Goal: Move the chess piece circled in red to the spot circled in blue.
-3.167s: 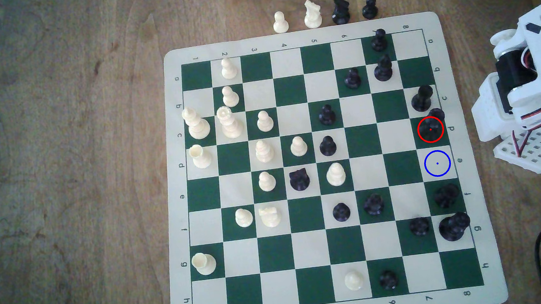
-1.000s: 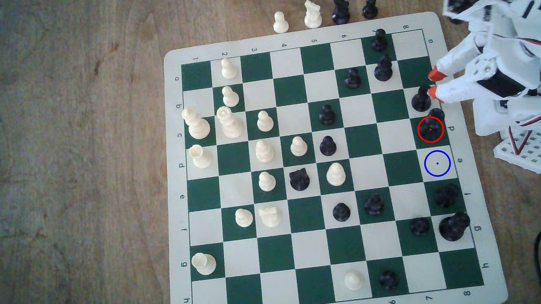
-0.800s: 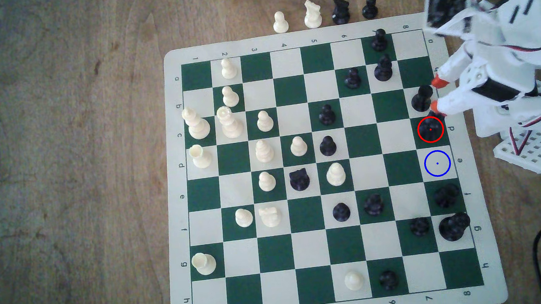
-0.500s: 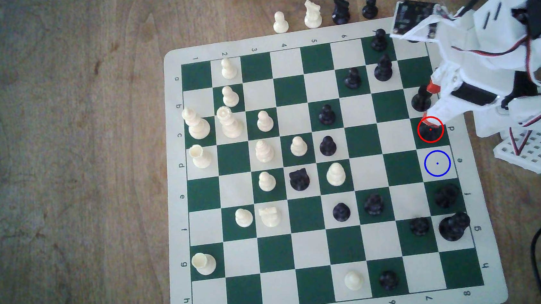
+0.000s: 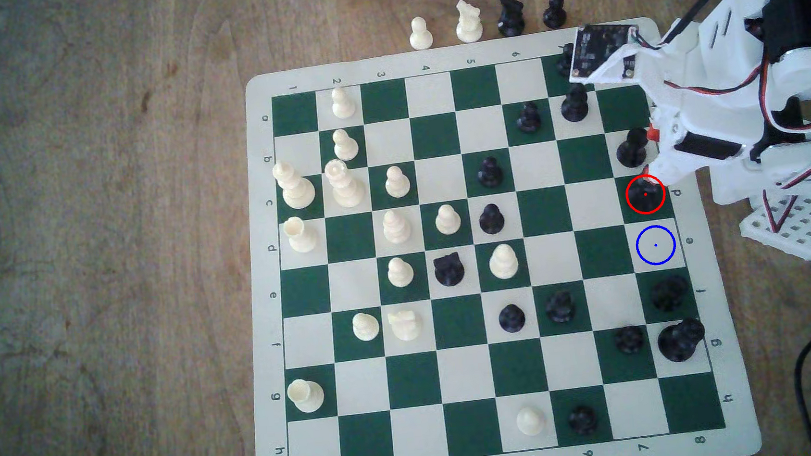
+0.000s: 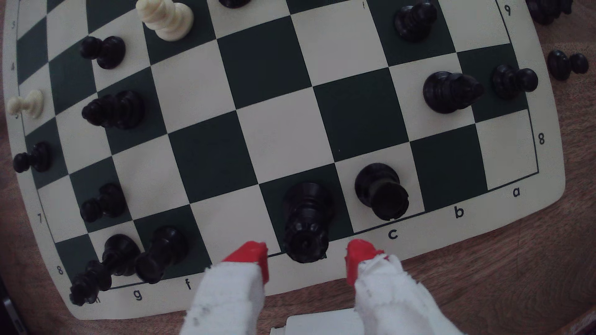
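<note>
The piece (image 5: 644, 195) stands upright on the green square of row d, column 8, ringed in red, at the board's (image 5: 479, 44) edge on the exterior view's right. In the wrist view the piece (image 6: 306, 222) shows as a tall black body with a knobbed head.

The gripper (image 6: 306, 262) is partly open and grasps nothing. Its two red fingertips (image 6: 254, 254) flank the head of the piece, one on each side, with a gap showing between each tip and the piece. No contact is seen. In the exterior view the gripper (image 5: 650, 153) reaches in from the right; one red tip lies beside the rook (image 5: 631, 147) on row c, the other at the upper rim of the red ring.

The spot (image 5: 655, 245) is the cream square of row e, column 8, ringed in blue with a centre dot, directly next to the piece's square. Nothing stands on it.

The rook (image 6: 382, 191) stands on the neighbouring cream square, close to one fingertip but apart from it. Two more black pieces occupy rows f and g of column 8.

The board lies on a wooden worktop (image 5: 94, 242). Four captured pieces stand off the board beyond row a.
</note>
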